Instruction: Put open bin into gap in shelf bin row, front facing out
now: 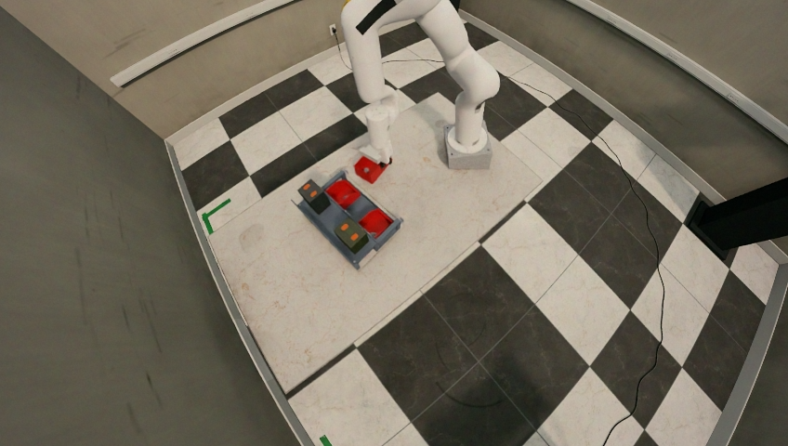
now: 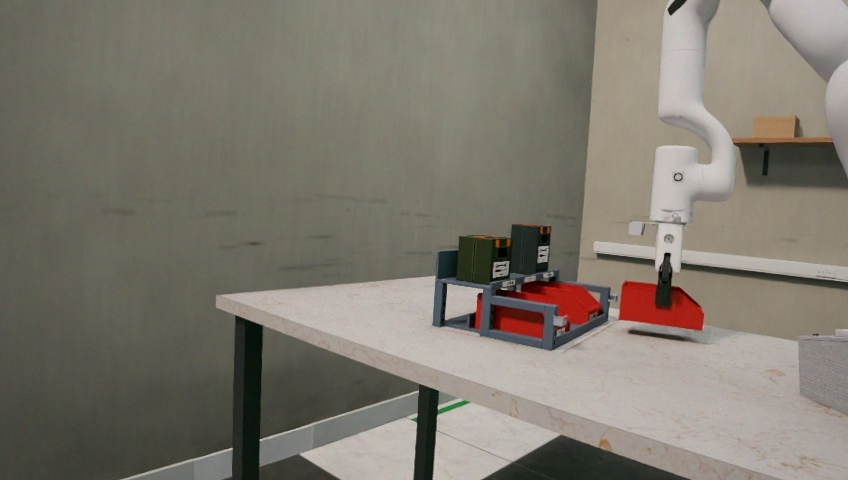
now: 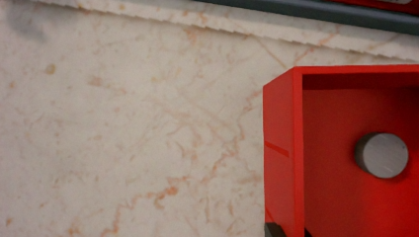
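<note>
The open red bin (image 1: 369, 168) (image 2: 639, 306) (image 3: 341, 163) hangs a little above the table (image 2: 380, 333), level, just beside the end of the grey shelf (image 1: 330, 216) (image 2: 440, 297) (image 3: 316, 9). A grey round part (image 3: 381, 155) lies inside it. My gripper (image 1: 385, 161) (image 2: 663, 294) (image 3: 287, 231) points straight down and is shut on the bin's side wall. Two red bins (image 1: 342, 193) (image 1: 375, 220) (image 2: 535, 309) sit in the shelf with a gap between them.
Two dark boxes (image 1: 314, 196) (image 1: 350, 234) (image 2: 484, 258) (image 2: 530, 248) stand on the shelf's low top board. The arm's grey base (image 1: 467, 149) (image 2: 824, 368) stands on the table to the right of the bin.
</note>
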Robot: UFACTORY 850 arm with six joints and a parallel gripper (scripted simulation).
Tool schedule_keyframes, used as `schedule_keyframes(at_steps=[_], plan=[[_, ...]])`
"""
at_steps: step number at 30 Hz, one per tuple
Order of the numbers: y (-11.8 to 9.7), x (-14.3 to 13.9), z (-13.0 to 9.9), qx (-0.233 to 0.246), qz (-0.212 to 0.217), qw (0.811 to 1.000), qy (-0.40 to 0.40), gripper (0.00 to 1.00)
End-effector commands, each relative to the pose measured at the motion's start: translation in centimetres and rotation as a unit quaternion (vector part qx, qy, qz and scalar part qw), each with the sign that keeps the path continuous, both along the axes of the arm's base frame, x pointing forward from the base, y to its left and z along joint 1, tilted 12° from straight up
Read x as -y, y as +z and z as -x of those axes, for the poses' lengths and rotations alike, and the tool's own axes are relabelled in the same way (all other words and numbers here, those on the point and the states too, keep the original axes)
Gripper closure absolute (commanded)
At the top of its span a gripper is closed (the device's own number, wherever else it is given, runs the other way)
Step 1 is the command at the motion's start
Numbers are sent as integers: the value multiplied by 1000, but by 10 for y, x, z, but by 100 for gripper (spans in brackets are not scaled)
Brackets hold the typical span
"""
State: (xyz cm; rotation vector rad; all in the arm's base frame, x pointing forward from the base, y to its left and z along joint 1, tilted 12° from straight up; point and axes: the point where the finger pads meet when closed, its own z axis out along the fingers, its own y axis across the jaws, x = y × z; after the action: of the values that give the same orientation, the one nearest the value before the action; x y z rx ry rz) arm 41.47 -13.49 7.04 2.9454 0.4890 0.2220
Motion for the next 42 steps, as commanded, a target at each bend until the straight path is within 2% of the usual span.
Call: schedule_keyframes(at_steps=[1, 4, 42], plan=[[4, 0, 0, 0, 0, 1000, 0, 100], [9, -1, 1, -1, 1, 1000, 0, 100], [5, 0, 0, -1, 1, 1000, 0, 100]])
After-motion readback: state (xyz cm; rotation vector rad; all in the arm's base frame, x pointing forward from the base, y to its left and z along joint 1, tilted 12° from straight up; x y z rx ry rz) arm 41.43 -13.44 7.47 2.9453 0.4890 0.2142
